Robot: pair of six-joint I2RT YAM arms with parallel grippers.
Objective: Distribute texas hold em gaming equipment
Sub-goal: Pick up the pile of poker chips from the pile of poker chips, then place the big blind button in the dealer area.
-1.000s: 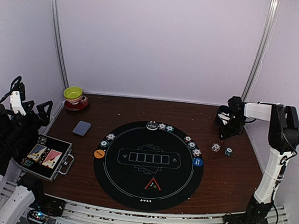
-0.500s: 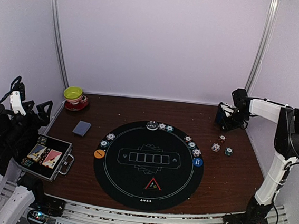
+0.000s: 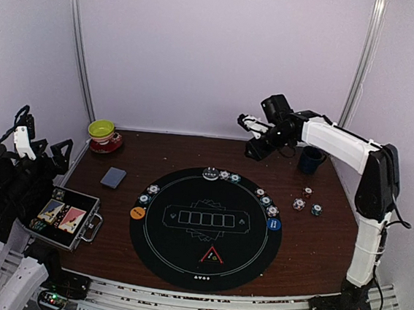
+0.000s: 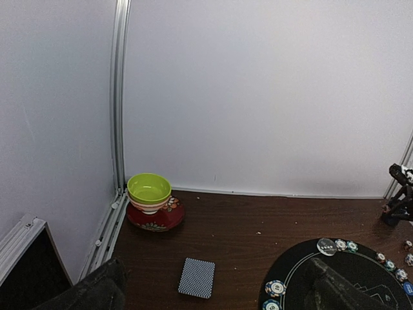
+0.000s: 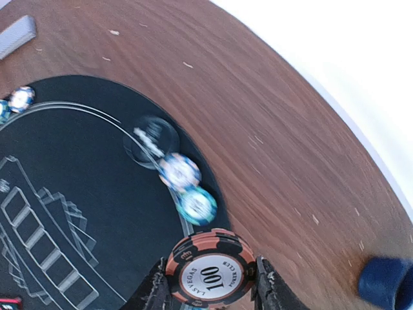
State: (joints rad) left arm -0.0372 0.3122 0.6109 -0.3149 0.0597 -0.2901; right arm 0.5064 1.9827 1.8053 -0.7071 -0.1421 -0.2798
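Observation:
My right gripper [image 3: 256,143] hangs above the far edge of the round black mat [image 3: 205,232]. It is shut on a black-and-orange "100" chip [image 5: 211,270]. Below it, a clear disc and two chips [image 5: 187,184] lie on the mat's rim. More chips lie along the left rim [image 3: 148,193] and the right rim [image 3: 266,199]. Three loose chips [image 3: 307,201] lie on the wood at the right. The grey-blue card deck [image 3: 113,178] lies left of the mat and also shows in the left wrist view [image 4: 196,278]. My left gripper [image 3: 43,146] is open and empty at the far left.
An orange button [image 3: 138,212], a blue button [image 3: 274,224] and a red triangle [image 3: 212,256] lie on the mat. An open metal case [image 3: 65,218] sits at the near left. The green bowl on its red saucer [image 3: 103,134] stands far left, the blue mug [image 3: 311,159] far right.
My right arm has swung left from beside the mug to above the mat's far edge. Three chips still lie on the wood at the right. The left arm has not moved.

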